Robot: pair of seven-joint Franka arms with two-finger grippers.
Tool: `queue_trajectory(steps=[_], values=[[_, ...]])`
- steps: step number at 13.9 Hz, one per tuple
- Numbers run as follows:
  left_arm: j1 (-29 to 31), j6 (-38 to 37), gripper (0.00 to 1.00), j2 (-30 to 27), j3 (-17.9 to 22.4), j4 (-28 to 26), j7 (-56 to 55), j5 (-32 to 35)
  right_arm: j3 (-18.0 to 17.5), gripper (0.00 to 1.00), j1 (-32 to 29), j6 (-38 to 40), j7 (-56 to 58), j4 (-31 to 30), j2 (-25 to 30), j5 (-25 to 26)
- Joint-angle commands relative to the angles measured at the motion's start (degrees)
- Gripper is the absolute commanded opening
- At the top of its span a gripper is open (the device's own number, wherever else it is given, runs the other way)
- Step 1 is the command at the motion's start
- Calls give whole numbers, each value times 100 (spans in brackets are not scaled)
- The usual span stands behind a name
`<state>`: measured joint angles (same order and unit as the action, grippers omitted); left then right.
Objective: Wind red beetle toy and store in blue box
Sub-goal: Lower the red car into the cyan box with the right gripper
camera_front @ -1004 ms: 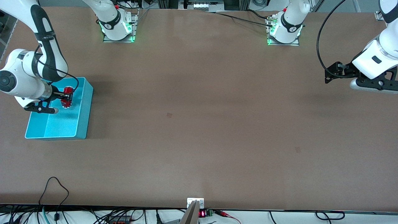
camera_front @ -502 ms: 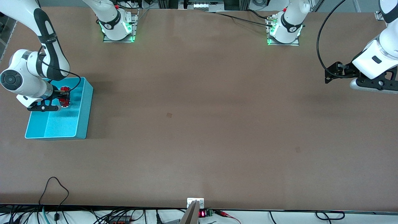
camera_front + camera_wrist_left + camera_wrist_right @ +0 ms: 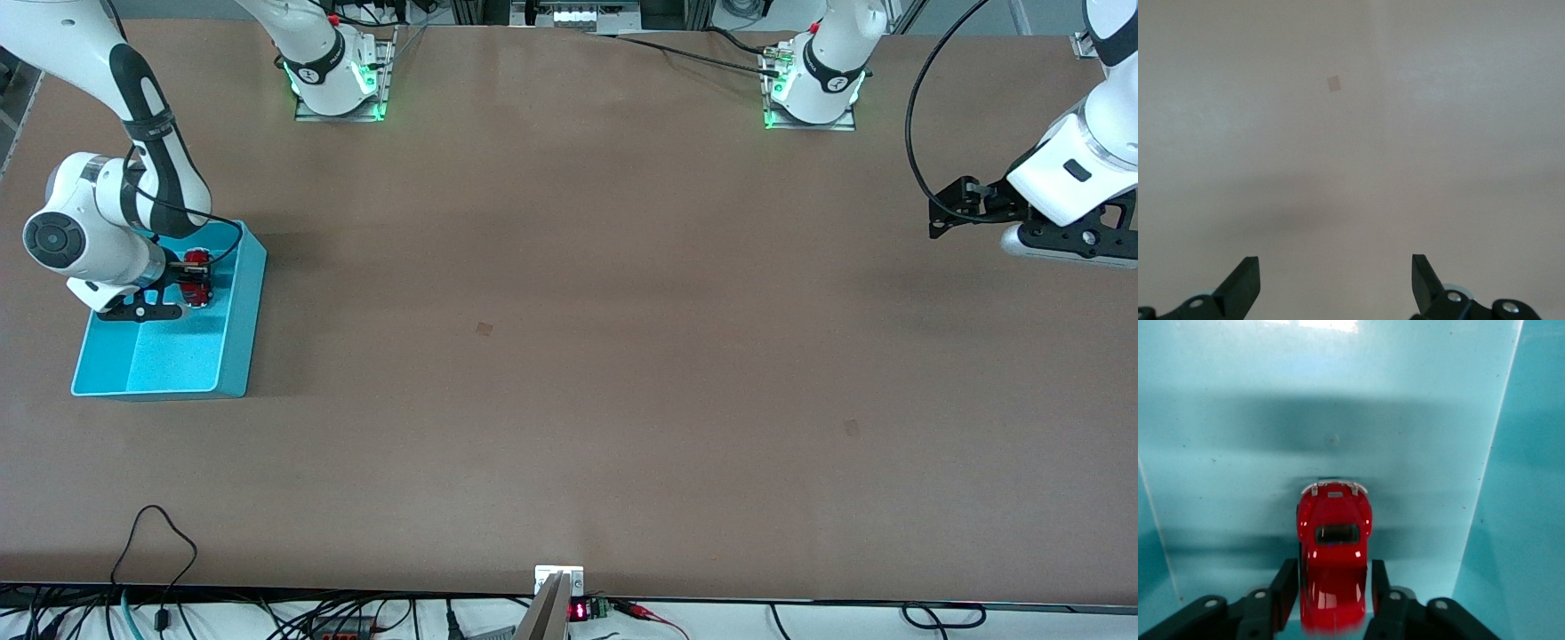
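The red beetle toy (image 3: pixel 196 277) is between the fingers of my right gripper (image 3: pixel 192 279) inside the blue box (image 3: pixel 242 338), in the part of the box farther from the front camera. In the right wrist view the black fingers (image 3: pixel 1286 590) sit against the toy's (image 3: pixel 1334 533) rear sides, its nose pointing away, just above the box's turquoise floor (image 3: pixel 1338 407). My right gripper (image 3: pixel 1335 587) is opening to let go of the toy. My left gripper (image 3: pixel 939 220) waits open and empty above the table at the left arm's end, its fingers (image 3: pixel 1245 283) wide apart over bare tabletop.
The blue box stands at the right arm's end of the brown table. Two small dark patches (image 3: pixel 484 329) (image 3: pixel 852 428) mark the tabletop; one shows in the left wrist view (image 3: pixel 1333 83). Cables run along the table's front edge (image 3: pixel 160 533).
The right arm's wrist has shifted a little toward the table's middle, with the toy still between its fingers over the box. The left arm has not moved.
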<state>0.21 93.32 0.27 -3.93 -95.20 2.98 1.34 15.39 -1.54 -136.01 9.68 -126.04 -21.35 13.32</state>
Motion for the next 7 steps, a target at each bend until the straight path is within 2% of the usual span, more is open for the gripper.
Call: queue_trajectory(steps=[1, 4, 7], values=[[14, -147, 100, 96, -29, 213, 71, 51, -19, 100, -39, 13, 7, -44, 130, 75], [14, -147, 100, 96, -29, 213, 71, 51, -27, 100, 5, 206, 42, 52, 376, 75], [14, -156, 100, 96, -29, 213, 71, 51, -150, 100, 48, 1134, 51, 578, 1034, 13]])
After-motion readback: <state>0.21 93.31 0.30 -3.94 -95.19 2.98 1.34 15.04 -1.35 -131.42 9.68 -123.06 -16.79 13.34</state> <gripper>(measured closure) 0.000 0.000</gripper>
